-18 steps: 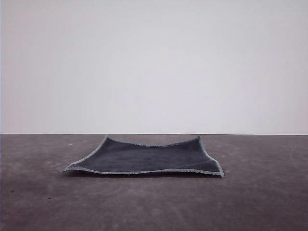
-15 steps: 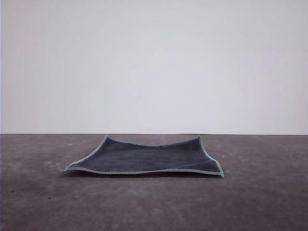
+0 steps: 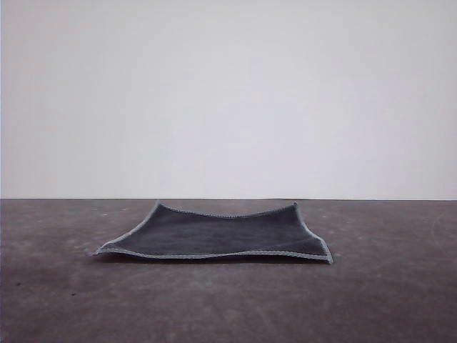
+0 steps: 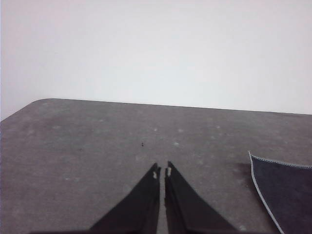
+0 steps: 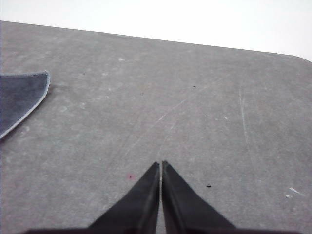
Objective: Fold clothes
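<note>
Nothing has changed over the last moment: the cloth (image 3: 218,234) lies flat, dark face up, mid-table (image 3: 385,300), unfolded. Left gripper (image 4: 162,171) and right gripper (image 5: 160,165) hang closed and empty, off its side edges. Folding hasn't begun.

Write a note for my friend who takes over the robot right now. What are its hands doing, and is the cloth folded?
Left gripper: shut, empty, above bare table beside the cloth.
Right gripper: shut, empty, also off the cloth.
The small square dark charcoal-grey cloth with light grey stitched edging lies spread open on the dark grey table, corners slightly curled up.
Done: nothing, no fold made.
Left: open a gripper, take an edge, fold the cloth over.
</note>
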Available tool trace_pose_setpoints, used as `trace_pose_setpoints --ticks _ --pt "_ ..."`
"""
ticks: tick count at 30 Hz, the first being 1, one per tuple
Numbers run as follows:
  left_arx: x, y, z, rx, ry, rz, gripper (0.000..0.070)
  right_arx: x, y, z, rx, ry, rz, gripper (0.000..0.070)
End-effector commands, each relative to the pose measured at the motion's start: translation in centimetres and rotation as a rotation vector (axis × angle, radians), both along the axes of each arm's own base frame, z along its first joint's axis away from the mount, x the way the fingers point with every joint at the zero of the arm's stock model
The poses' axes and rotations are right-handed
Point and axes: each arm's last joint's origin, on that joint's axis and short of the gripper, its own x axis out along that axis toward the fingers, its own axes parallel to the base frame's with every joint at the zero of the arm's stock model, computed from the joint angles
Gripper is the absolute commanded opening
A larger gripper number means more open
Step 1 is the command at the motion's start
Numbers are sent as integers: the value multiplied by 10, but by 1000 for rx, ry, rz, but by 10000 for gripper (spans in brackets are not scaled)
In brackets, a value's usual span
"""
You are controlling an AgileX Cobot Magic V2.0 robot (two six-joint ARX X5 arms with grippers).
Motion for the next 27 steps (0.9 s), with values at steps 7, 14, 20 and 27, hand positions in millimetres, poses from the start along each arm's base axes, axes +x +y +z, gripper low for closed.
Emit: trace_pose_setpoints --ticks 7,14,20,27 --pt "1 0 -6 1 9 3 0 0 0 -1 27 -4 -5 0" --pt "1 0 -5 1 5 2 0 0 0 -2 98 10 -15 0" --pt "1 -1 -6 -56 14 -30 0 0 0 -4 118 26 -24 0" --pt "-2 -1 -8 -55 148 -24 1 0 0 -3 176 29 -40 0"
